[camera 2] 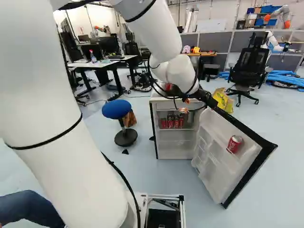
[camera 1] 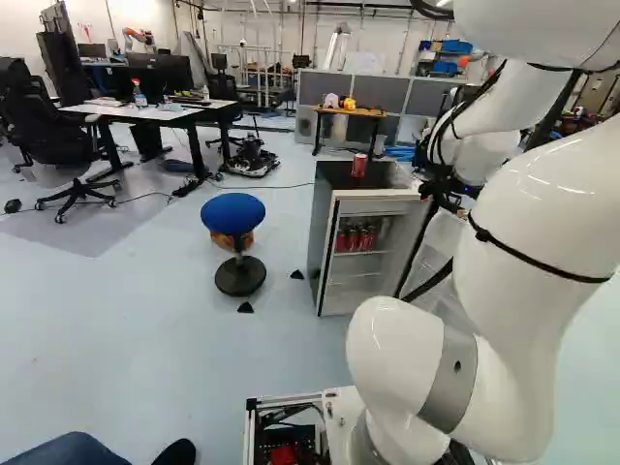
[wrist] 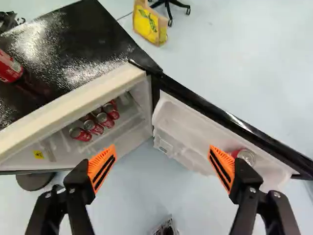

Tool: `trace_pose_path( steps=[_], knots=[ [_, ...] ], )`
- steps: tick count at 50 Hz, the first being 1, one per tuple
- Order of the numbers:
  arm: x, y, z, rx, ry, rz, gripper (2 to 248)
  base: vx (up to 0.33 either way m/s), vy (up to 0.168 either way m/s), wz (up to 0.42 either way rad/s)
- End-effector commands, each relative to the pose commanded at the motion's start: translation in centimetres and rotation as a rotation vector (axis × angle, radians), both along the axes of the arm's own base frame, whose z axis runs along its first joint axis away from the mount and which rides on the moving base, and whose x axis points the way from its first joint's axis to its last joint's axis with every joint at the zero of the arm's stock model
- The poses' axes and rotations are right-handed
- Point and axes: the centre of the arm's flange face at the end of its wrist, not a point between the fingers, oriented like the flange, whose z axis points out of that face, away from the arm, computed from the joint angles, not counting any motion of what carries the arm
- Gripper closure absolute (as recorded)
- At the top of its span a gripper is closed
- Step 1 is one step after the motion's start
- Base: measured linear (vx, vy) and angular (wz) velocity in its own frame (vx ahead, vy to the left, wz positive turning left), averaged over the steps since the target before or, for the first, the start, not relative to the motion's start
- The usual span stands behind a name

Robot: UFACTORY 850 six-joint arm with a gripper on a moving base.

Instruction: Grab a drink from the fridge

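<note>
Pale floor (camera 1: 116, 339), open fridge (wrist: 73, 49), red cans (camera 2: 170, 121), spread claw (camera 2: 185, 105)

- Fridge (camera 2: 167, 151), centre of the right base view: black top, white inside, black door edge
- Cans (camera 2: 176, 122) on its shelf: red with pale print, silver lids
- Door can (camera 2: 234, 144), right of the same view: red, pale print
- Stool (camera 1: 232, 213), left of centre in the left base view: blue seat, black base
- Bag (camera 2: 222, 100), upper right of the right base view: yellow, green pattern
- Arm (camera 1: 533, 223): white, grey band, black straps
- Gripper (camera 2: 185, 105): black; pads (wrist: 100, 159) orange, black-striped
- Floor (camera 1: 116, 329): pale blue
</note>
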Motion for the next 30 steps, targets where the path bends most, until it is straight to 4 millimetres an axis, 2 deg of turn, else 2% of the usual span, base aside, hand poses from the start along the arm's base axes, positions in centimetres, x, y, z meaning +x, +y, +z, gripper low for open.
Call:
trace_pose_path(
  steps=[30],
  knots=[
    [0.2, -5.3, -0.3, 0.048, 0.021, -0.105, 3, 0.0, 0.0, 0.0]
  ],
)
